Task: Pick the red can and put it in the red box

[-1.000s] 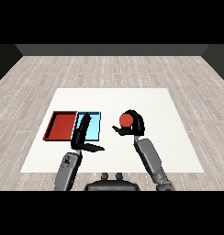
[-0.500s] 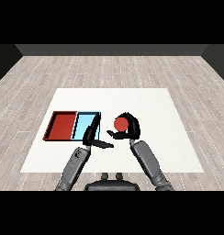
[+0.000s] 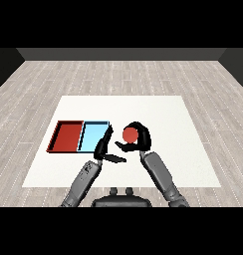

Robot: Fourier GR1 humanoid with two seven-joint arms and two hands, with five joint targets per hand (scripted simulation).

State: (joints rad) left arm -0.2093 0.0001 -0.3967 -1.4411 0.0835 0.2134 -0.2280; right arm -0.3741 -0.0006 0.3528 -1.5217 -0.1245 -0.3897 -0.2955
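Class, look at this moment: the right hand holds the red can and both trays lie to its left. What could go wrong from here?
1. The light blue tray lies between the red can and the red tray, so a short carry could end in the wrong tray.
2. The left hand, fingers straight, stands in the can's path and might be bumped.
3. The right hand curls round the can; releasing it over a tray rim could tip it.

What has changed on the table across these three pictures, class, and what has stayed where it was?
The right hand, curled round the red can, has carried it leftward toward the trays. The left hand, fingers straight, has swung right, away from the light blue tray, closer to the can. The red tray and light blue tray have not moved, and the can is not yet in either.
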